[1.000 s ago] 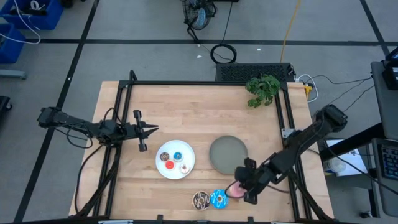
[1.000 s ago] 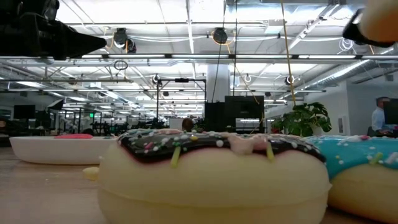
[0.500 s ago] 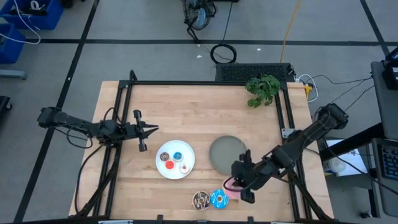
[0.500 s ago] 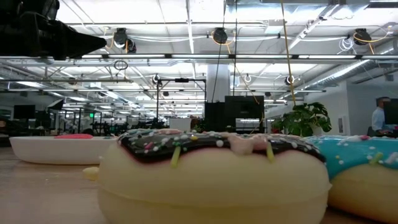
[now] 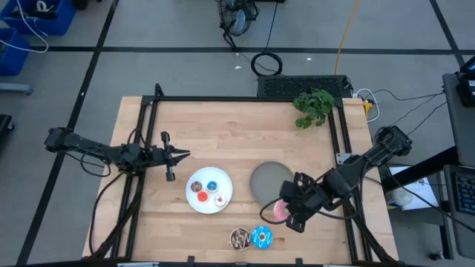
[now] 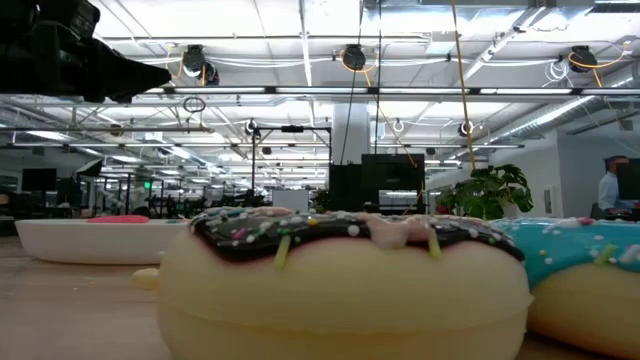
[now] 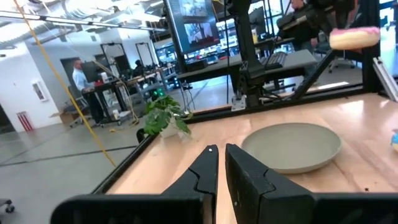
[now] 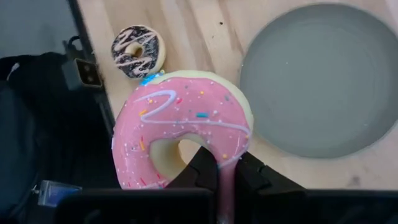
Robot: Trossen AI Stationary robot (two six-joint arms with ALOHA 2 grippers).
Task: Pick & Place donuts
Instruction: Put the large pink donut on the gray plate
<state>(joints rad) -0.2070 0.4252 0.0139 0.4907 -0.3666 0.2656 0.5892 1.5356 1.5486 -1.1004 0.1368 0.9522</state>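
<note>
My right gripper (image 5: 288,211) is shut on the larger pink donut (image 5: 277,211), in the air just beyond the near-right rim of the round grey plate (image 5: 269,180). The dark brown sprinkled donut (image 5: 240,238) and the larger blue donut (image 5: 261,236) lie flat on the table near its near edge; they fill the low view as the brown donut (image 6: 345,290) and the blue donut (image 6: 585,275). The tiny donuts (image 5: 208,191) lie on the white plate (image 5: 194,204). My left gripper (image 5: 180,154) is shut and hovers left of the white plate. My right gripper holds the pink donut by the part of its ring (image 8: 227,171) nearest the wrist. One finger (image 8: 203,169) is at the hole and the other finger (image 8: 250,174) is outside the ring. The donut is lifted clear, frosted face toward the wrist camera.
A potted plant (image 5: 313,105) stands at the table's far right corner. A black frame (image 5: 148,119) runs along the table's left, far and right sides. Bare wood lies between the plates and the far edge. A person (image 6: 610,190) stands far off in the room.
My right gripper, carrying the pink donut, has moved from near the blue donut toward the table's far edge and the grey plate, and has left the low view's top right corner. The other donuts, the plates and my left arm have kept still.
</note>
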